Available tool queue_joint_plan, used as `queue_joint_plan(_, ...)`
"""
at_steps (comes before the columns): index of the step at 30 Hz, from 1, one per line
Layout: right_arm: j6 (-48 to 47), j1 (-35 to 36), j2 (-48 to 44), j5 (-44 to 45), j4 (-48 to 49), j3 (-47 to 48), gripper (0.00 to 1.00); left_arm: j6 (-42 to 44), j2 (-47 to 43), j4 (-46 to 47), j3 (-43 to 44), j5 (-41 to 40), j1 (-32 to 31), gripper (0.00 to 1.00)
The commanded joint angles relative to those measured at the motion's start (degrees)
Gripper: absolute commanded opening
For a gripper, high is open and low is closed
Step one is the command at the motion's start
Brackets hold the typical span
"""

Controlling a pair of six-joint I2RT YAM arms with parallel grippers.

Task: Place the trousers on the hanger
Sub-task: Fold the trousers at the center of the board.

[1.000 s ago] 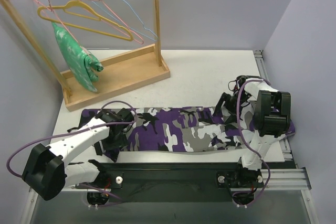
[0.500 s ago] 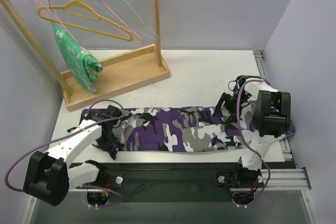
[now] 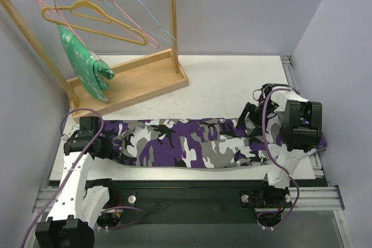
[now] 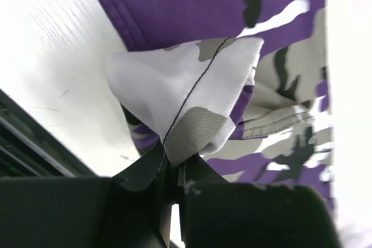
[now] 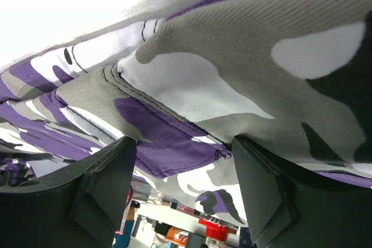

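The camouflage trousers (image 3: 197, 143) lie stretched flat along the table's front half. My left gripper (image 3: 111, 146) sits at their left end, shut on a raised fold of white and grey cloth (image 4: 192, 85) pinched between its jaws (image 4: 174, 164). Over their right end my right gripper (image 3: 248, 120) stands open. Its fingers (image 5: 104, 184) are wide apart with the trousers (image 5: 232, 68) close in front of them, nothing clamped. The yellow hanger (image 3: 87, 18) hangs from the wooden rail at the back left, far from both grippers.
A wooden rack (image 3: 133, 82) stands at the back left, holding pink hangers (image 3: 136, 30), a blue hanger (image 3: 157, 27) and a green-and-white garment (image 3: 87, 68). The table's right edge has a metal rail (image 3: 289, 71). Purple walls close in both sides.
My left gripper has gone from open to shut on the trousers' left end and moved left with the cloth, its arm swinging toward the table's left edge. The right arm has stayed still.
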Motion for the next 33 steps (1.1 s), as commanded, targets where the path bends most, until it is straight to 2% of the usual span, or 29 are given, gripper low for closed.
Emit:
queue_joint_plan(1, -0.41, -0.47, -0.09, 1.06, -2.32, 0.73, 0.68, -7.67, -2.02, 4.57, 0.96, 0.34, 2.79, 0.0)
queue_joint_plan(5, -0.33, -0.74, -0.01, 0.8, -2.41, 0.9, 0.68, -11.46, -1.32, 6.85, 1.31, -1.16, 5.52, 0.06)
queue_joint_plan(7, -0.5, -0.74, -0.18, 0.88, -2.5, 0.73, 0.68, -14.78, -0.7, 7.64, 2.44, -2.82, 6.31, 0.14)
queue_joint_plan(10, -0.5, -0.83, -0.53, 0.88, -2.41, 0.55, 0.68, -18.83, -0.09, 8.44, 5.51, -7.72, 6.75, 0.37)
queue_joint_plan(12, -0.41, -0.83, -0.8, 0.88, -2.41, 0.38, 0.68, -20.25, 0.0, 8.26, 7.71, -10.72, 6.75, 0.41)
queue_joint_plan(15, -0.59, -0.91, -1.23, 1.06, -2.41, 0.11, 0.68, -20.78, -0.44, 9.75, 10.97, -16.44, 7.1, 0.73)
queue_joint_plan(16, -0.59, -0.91, -1.24, 1.15, -2.41, -0.06, 0.68, -20.17, -0.61, 10.1, 11.41, -17.24, 7.54, 0.79)
queue_joint_plan(20, -0.76, -0.91, -1.41, 1.23, -2.23, -0.5, 0.68, -14.73, -0.18, 11.0, 12.82, -17.86, 8.94, 0.93)
queue_joint_plan(27, -0.76, -1.09, -1.68, 0.97, -2.41, -0.5, 0.68, -2.43, -1.67, 5.54, 9.32, -16.46, 9.74, 0.98)
queue_joint_plan(33, -1.03, -1.18, -0.8, 0.18, -2.5, 0.02, 0.68, -2.75, -0.7, 5.18, 1.23, -13.29, 10.09, 0.97)
